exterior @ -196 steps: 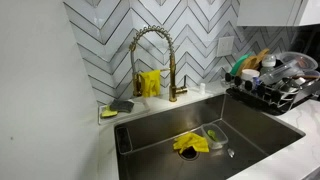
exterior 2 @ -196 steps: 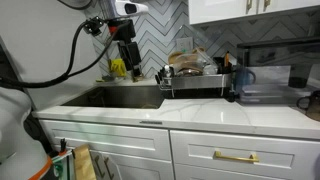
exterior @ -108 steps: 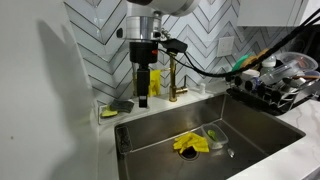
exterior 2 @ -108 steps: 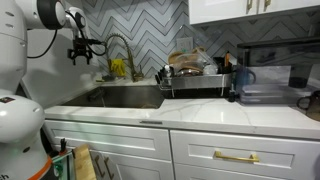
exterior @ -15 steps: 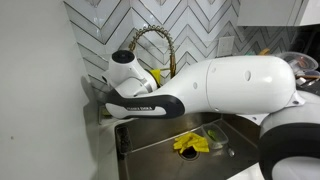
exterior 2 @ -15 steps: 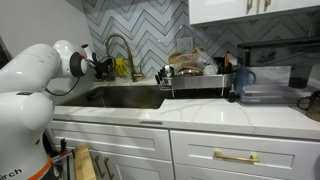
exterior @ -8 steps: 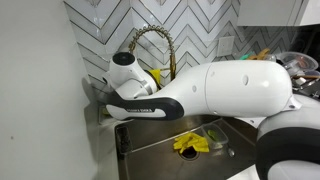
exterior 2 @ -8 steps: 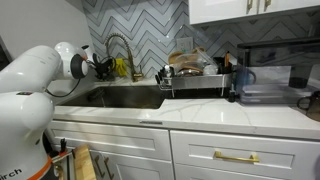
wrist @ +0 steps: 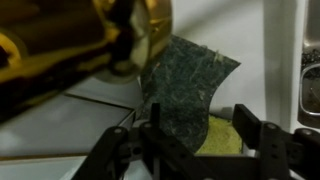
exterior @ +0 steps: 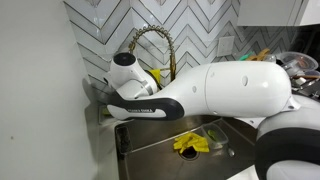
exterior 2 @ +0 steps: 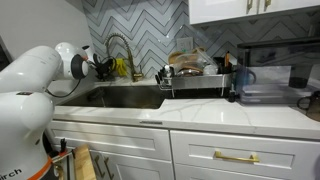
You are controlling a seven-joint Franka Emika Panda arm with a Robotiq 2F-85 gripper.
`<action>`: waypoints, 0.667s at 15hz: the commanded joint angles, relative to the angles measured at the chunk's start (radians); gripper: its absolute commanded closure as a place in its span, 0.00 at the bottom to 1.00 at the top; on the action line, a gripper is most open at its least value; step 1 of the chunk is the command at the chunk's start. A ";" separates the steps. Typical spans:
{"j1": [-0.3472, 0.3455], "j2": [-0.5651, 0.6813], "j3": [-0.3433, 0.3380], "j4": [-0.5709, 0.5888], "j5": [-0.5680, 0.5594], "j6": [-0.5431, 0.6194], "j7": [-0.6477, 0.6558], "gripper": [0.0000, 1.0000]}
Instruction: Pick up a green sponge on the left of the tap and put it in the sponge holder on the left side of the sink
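Note:
The green sponge (wrist: 185, 95) is yellow-green, with a separate dark green scouring pad partly over it. In the wrist view it lies on the pale counter beside the gold tap (wrist: 90, 45). My gripper (wrist: 200, 135) is open, one finger on each side of the sponge, and the fingers do not press on it. In an exterior view my white arm (exterior: 200, 90) reaches to the counter corner left of the tap (exterior: 150, 40) and hides the sponge and the gripper. A dark holder (exterior: 122, 142) hangs on the sink's left wall.
Yellow gloves (exterior: 192, 143) lie in the steel sink (exterior: 270, 135). A full dish rack (exterior 2: 195, 75) stands right of the sink. The tiled wall is close behind the tap (exterior 2: 120, 50), and a side wall closes off the left.
My arm has come down to the left counter corner and now covers the sponge. Over the last second it has hardly moved.

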 commanded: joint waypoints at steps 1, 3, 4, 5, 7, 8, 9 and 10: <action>-0.002 0.034 0.004 0.038 0.005 -0.001 -0.015 0.58; -0.005 0.036 0.008 0.037 0.008 0.001 -0.020 0.74; -0.010 0.037 0.017 0.035 0.014 0.008 -0.028 0.81; -0.012 0.037 0.021 0.034 0.017 0.008 -0.031 0.90; -0.015 0.036 0.026 0.032 0.020 0.011 -0.035 1.00; -0.016 0.036 0.028 0.032 0.020 0.012 -0.035 1.00; -0.016 0.034 0.028 0.031 0.018 0.010 -0.034 0.99; -0.017 0.030 0.031 0.028 0.018 0.013 -0.035 0.98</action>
